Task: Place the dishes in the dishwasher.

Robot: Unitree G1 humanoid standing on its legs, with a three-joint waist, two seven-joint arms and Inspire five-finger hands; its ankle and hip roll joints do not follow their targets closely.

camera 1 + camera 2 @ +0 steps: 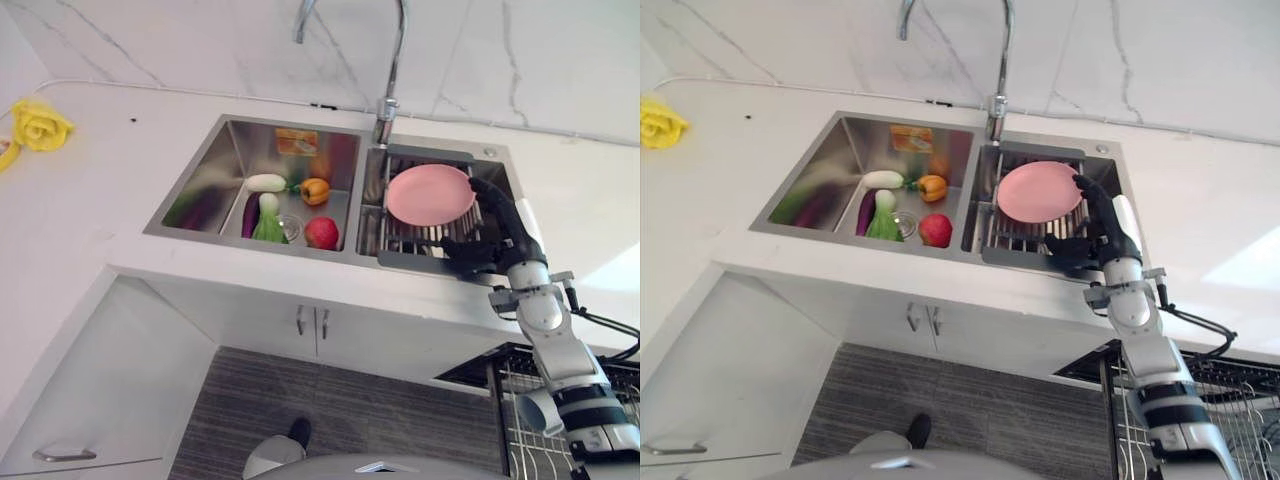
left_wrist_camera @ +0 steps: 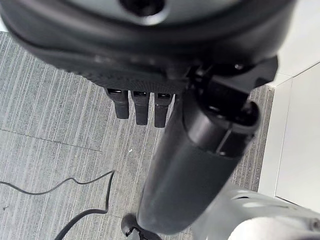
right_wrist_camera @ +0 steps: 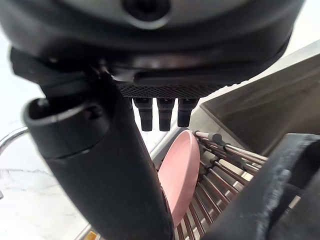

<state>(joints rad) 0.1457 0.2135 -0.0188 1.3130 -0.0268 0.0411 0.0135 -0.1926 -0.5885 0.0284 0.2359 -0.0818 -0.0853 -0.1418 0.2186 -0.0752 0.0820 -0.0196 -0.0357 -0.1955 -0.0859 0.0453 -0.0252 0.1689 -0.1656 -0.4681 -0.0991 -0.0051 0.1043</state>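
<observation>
Right now the pink plate leans on edge in the wire rack of the sink's right basin, with the right hand at its rim, thumb in front and fingers behind, loosely spread around it. Vegetables and an apple lie in the left basin. Over the floor, the left hand hangs with fingers relaxed, holding nothing.
</observation>
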